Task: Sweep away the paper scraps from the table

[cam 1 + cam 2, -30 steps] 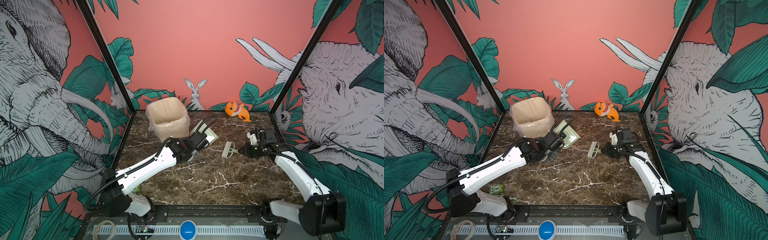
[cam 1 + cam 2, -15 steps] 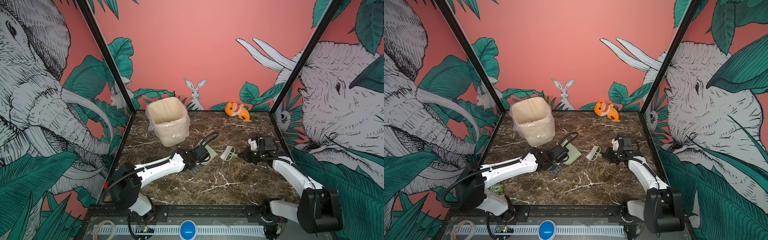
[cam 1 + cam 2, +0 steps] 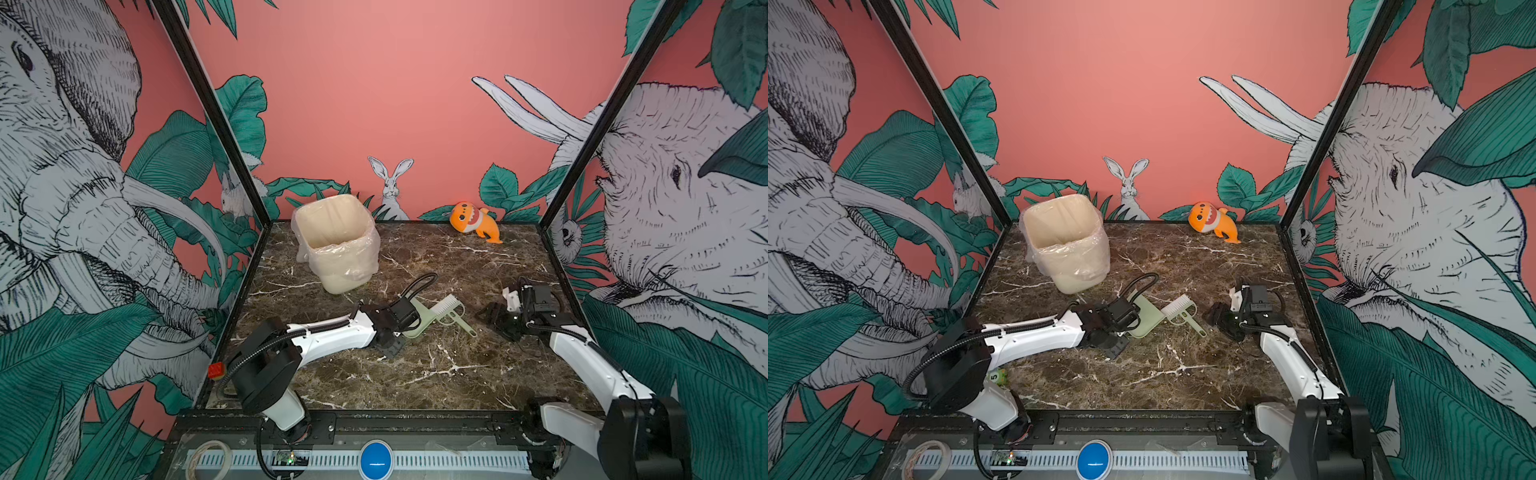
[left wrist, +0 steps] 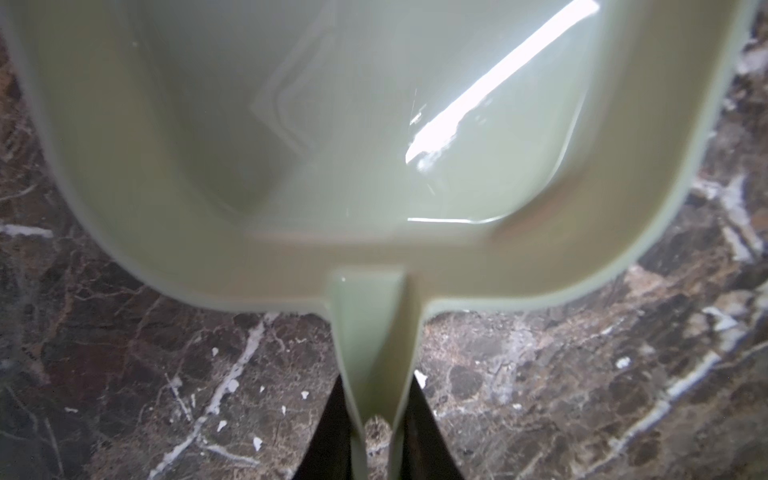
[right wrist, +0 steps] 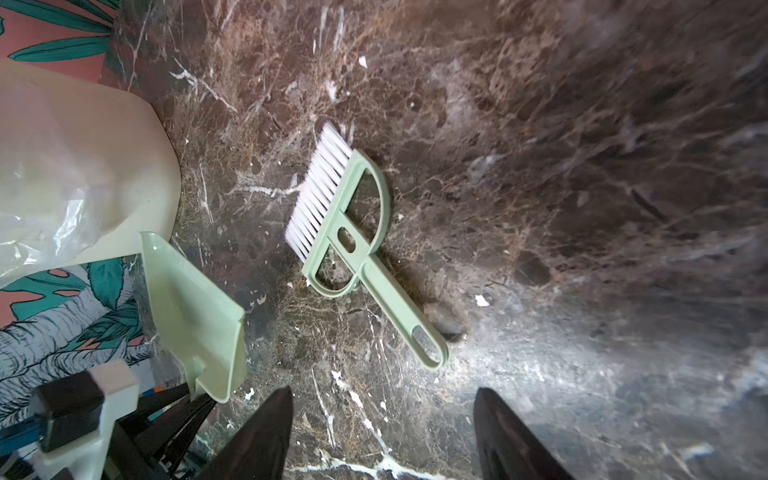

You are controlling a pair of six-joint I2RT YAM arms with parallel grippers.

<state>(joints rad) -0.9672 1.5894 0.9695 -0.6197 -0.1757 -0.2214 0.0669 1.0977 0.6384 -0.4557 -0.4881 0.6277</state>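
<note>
The brush (image 5: 382, 286) is lying handle-first just ahead of the spread right tool (image 5: 382, 392); the dustpan (image 4: 374, 145) is being pinched by the left tool (image 4: 376, 419); small white paper scraps are being seen on the counter (image 3: 415, 374)

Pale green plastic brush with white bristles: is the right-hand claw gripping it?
No, the pale green plastic brush lies flat on the dark marble table, clear of the open right gripper.

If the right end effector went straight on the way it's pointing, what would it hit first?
Probably the pale green brush, handle end first: it lies on the table just ahead of the open right end effector. Depth is hard to judge.
</note>
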